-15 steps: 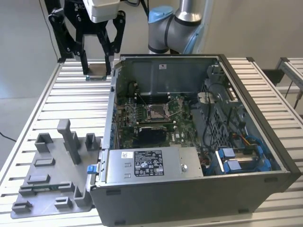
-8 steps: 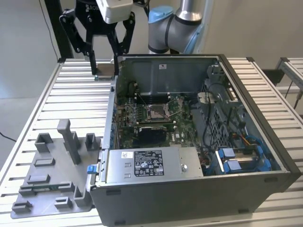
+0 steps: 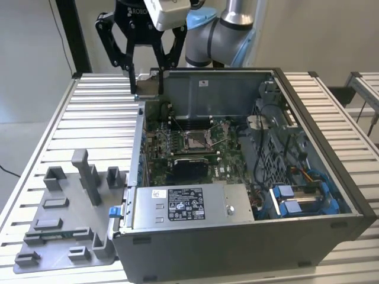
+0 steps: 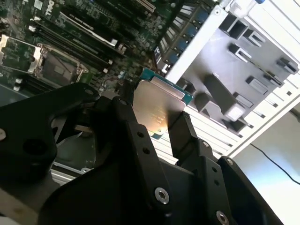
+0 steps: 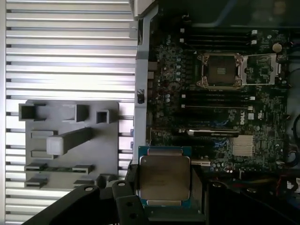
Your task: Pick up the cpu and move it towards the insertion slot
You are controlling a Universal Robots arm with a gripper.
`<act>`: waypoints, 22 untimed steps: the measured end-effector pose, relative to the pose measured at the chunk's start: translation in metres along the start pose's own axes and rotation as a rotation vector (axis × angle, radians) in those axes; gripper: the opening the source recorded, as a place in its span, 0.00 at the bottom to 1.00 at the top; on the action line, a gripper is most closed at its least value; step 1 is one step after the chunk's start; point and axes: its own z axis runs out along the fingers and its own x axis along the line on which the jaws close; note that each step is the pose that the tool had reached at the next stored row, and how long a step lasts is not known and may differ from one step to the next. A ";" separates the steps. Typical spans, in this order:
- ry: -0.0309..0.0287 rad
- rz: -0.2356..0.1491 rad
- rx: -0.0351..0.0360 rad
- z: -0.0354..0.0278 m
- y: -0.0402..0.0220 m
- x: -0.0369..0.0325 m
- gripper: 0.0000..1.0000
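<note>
My black gripper (image 3: pixel 148 89) hangs above the far corner of the open computer case (image 3: pixel 331 177), toward the exterior view's left. It is shut on the cpu (image 5: pixel 164 178), a small square chip with a silvery metal face on a green-edged board. In the second wrist view the cpu (image 4: pixel 159 110) sits clamped between my two black fingers (image 4: pixel 185 136). The insertion slot (image 3: pixel 195 140), a metal-framed socket with a brownish centre, lies on the green motherboard inside the case, below and nearer the camera than the gripper. The socket (image 5: pixel 221 70) (image 4: pixel 54 63) stands open in both wrist views.
A grey plastic fixture plate (image 3: pixel 71 213) with upright blocks lies on the ribbed metal table (image 3: pixel 100 112) beside the case. A power supply (image 3: pixel 189 204) fills the case's near side, and cables and a blue drive bracket (image 3: pixel 302 198) crowd its other end. Memory slots (image 5: pixel 220 101) flank the socket.
</note>
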 end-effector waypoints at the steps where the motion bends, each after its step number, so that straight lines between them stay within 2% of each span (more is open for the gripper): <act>1: 0.0000 0.000 0.0000 0.0001 0.0001 -0.0035 0.00; 14: 0.0001 0.000 -0.0001 0.0021 0.0008 -0.0467 0.00; 19: 0.0001 0.000 0.0001 0.0027 0.0009 -0.0592 0.00; 22: 0.0001 0.000 0.0002 0.0030 0.0009 -0.0632 0.00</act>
